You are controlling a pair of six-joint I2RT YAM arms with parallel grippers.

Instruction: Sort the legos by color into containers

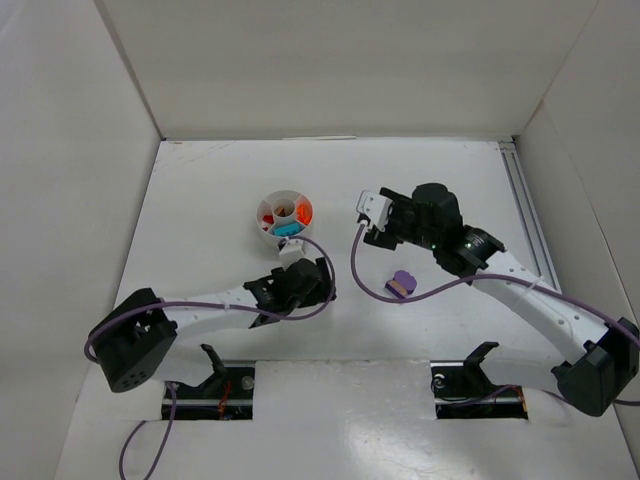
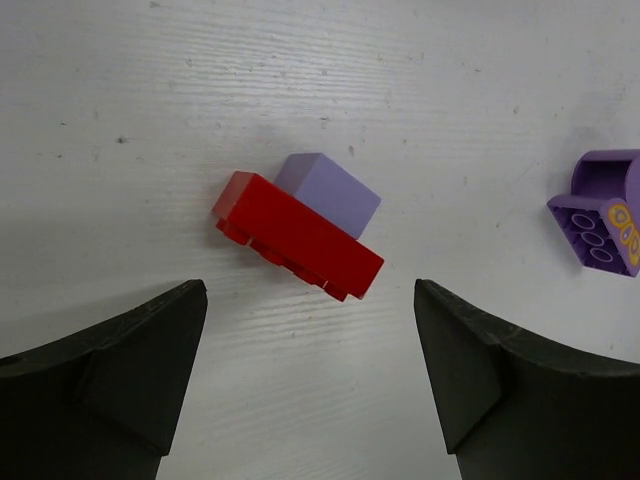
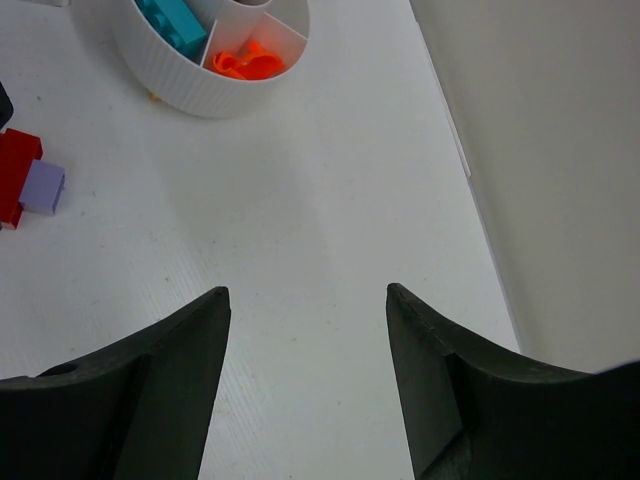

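Left end effector (image 2: 310, 290) is seen wide open, nothing held. A red brick (image 2: 298, 236) lies on the bench (image 2: 150, 120) just beyond its fingertips, with a lilac brick (image 2: 328, 190) touching its far side. A purple printed piece (image 2: 600, 215) is set apart to the right. Right end effector (image 3: 306, 293) is likewise spread wide, empty. Farther off, the white divided dish (image 3: 200, 95) is seen holding a teal brick (image 3: 175, 20) and orange legos (image 3: 250, 65) in separate wedges.

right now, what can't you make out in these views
1. Red brick and lilac brick: not seen in the top view, apparently under the left arm. The right wrist view's left edge also cuts the red brick.
2. Dish: cut by the top edge in the right wrist view; in the top view it is too small to count its bricks.
3. Purple piece: cut by the left wrist view's right edge.
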